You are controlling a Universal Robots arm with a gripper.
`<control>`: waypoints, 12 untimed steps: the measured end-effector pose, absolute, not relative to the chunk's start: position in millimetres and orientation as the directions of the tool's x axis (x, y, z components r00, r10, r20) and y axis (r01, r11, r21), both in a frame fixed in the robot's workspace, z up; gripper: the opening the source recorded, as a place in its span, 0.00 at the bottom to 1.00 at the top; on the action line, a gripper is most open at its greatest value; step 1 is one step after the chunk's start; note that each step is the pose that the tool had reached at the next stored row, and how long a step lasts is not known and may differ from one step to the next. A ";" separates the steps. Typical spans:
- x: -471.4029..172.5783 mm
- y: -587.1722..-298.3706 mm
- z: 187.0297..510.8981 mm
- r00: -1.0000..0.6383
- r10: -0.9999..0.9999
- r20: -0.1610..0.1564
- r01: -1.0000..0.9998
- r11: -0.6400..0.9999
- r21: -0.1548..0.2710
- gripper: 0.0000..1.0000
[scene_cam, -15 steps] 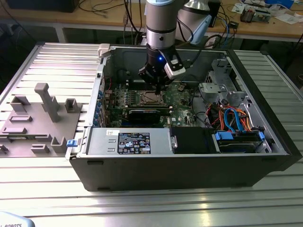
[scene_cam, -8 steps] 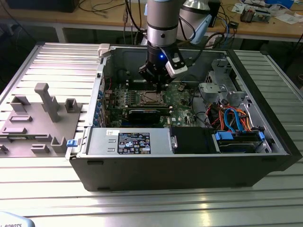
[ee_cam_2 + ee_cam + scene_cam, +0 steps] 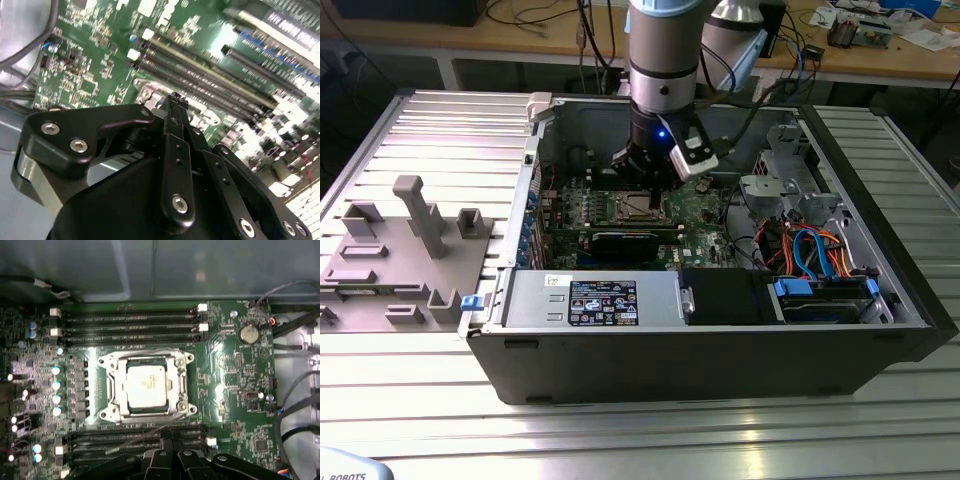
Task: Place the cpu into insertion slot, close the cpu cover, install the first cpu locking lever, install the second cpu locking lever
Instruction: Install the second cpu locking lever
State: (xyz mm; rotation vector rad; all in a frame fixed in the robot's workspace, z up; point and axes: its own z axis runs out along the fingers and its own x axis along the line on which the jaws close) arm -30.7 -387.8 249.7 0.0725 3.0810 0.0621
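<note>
The cpu [image 3: 146, 385] sits seated in its socket on the motherboard [image 3: 235, 385], the cpu cover [image 3: 146, 361] lying flat around it, just ahead of my jaws [image 3: 165, 442]. A thin locking lever [image 3: 135, 437] slants across the memory slots [image 3: 135, 432] between socket and jaws, its long axis running toward my tips. My jaws look clenched together, gripping nothing.

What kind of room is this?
Probably a robotics lab or workshop: an open black computer case sits on a ribbed metal table, and a wooden bench behind holds cables.
</note>
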 end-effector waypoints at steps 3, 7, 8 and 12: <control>-36.9 -392.5 248.1 -0.997 0.048 -0.057 0.045 0.997 0.058 0.11; -55.9 -394.7 247.1 -0.997 0.049 -0.058 0.045 0.997 0.070 0.11; -60.3 -395.0 246.9 -0.997 0.049 -0.059 0.045 0.997 0.070 0.11; -70.2 -395.2 244.2 -0.997 0.049 -0.060 0.045 0.997 0.070 0.11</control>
